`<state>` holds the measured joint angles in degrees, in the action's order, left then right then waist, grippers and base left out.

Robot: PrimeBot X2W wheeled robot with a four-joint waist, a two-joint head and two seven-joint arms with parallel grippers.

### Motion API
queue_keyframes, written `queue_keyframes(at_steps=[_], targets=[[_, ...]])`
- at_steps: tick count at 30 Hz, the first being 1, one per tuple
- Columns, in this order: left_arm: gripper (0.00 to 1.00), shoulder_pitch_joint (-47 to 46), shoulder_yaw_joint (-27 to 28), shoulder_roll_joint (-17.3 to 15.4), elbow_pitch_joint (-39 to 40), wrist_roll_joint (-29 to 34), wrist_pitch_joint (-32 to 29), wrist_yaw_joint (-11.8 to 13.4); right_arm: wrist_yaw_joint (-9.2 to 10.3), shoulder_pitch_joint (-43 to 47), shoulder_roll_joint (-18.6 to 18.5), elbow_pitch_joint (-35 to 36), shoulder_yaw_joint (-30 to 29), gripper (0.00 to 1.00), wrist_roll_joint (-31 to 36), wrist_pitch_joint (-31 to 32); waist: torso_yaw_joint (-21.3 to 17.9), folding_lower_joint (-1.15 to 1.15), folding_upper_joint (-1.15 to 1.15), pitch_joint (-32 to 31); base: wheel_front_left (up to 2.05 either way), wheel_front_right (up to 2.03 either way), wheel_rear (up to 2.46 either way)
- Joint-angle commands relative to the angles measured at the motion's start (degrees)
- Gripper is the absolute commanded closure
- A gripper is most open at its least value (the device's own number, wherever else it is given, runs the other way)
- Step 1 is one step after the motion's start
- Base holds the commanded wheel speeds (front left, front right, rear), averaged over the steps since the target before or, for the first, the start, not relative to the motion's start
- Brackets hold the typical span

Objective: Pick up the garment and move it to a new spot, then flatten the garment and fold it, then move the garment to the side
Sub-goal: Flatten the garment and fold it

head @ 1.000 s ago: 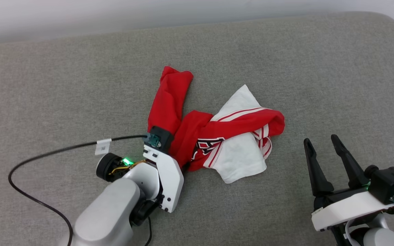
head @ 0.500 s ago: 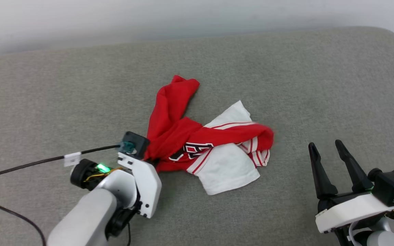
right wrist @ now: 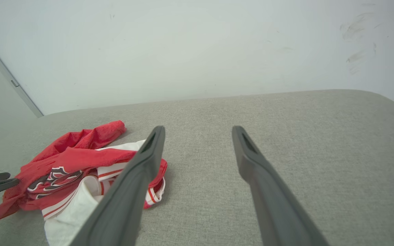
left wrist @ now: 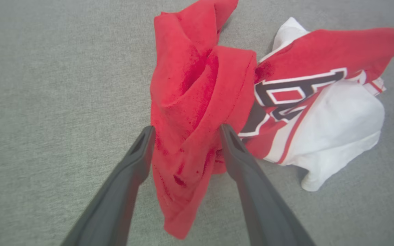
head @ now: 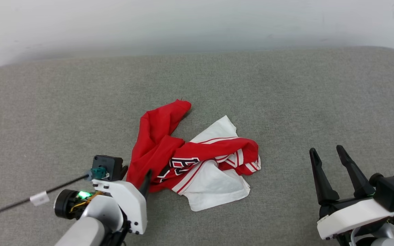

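In the head view, the crumpled red jersey-style T-shirt with white short sleeves, striped trim and black-and-white lettering [head: 193, 164] lies in a heap near the middle of the grey woven-fabric cushion [head: 286, 95], with a pale wall [head: 183, 24] behind it. The left tool [head: 136, 172] sits at the heap's lower-left edge, and one dark finger shows against the red cloth. A thin black cable with a white tag [head: 12, 205] runs off from its wrist to the left. The right tool [head: 325, 150] hovers at the lower right, well apart from the T-shirt, its two long fingers spread and nothing between them. In the left wrist view, the left tool [left wrist: 187, 128] is spread wide, and a thick fold of red fabric lies between the two fingers, which stand on either side of it. The lettered chest and a white sleeve bunch up to the right. In the right wrist view, the right tool [right wrist: 198, 128] points across bare cushion, fingers apart. The T-shirt [right wrist: 80, 153] lies to the left, partly behind the left-hand finger, and the left tool's dark fingertips [right wrist: 9, 176] touch its red edge.
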<state>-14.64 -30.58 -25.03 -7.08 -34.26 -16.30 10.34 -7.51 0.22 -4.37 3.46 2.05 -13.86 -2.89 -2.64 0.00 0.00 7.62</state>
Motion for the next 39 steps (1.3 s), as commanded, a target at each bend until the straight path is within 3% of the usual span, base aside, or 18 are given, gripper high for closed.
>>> queue_keyframes(at_steps=[1, 6, 12, 24, 38, 39], targets=[[0.00, 0.60, 0.22, 0.68, 0.66, 0.84, 2.40, 0.42, 0.04, 0.67, 0.23, 0.43, -0.12, 0.00, 0.42, 0.26, 0.14, 0.00, 0.00, -0.47, 0.00, 0.00, 0.00], [0.00, 1.11, -1.01, 2.55, 3.31, 4.09, 9.49, 1.13, 0.04, 1.87, 0.17, 1.36, -0.55, 0.00, 0.63, 1.36, 0.46, 0.00, 0.00, -2.10, 0.00, 0.00, 0.00], [0.00, -1.87, -5.05, 3.07, 6.33, 7.59, 8.80, -0.42, 0.04, 2.03, 0.01, 2.87, -0.62, 0.00, 1.10, 2.30, -0.03, 0.00, 0.00, -2.31, 0.00, 0.00, 0.00], [0.00, -11.34, -15.43, 4.94, 1.88, 7.40, -6.41, -10.75, 0.04, -0.44, 0.41, 3.18, 0.51, 0.00, 0.55, 2.41, -3.38, 0.00, 0.00, 2.05, 0.00, 0.00, 0.00], [0.00, -12.68, -20.27, 5.52, -9.50, 1.85, -21.19, -15.09, 0.04, -1.93, 0.93, 1.03, 1.45, 0.00, -0.16, 0.99, -6.04, 0.00, 0.00, 5.18, 0.00, 0.00, 0.00], [0.37, -12.55, -20.69, 5.46, -10.13, 1.64, -21.92, -15.43, 0.04, -2.08, 0.96, 0.88, 1.44, 0.00, -0.24, 0.91, -6.08, 0.00, 0.00, 5.17, 0.00, 0.00, 0.00]])
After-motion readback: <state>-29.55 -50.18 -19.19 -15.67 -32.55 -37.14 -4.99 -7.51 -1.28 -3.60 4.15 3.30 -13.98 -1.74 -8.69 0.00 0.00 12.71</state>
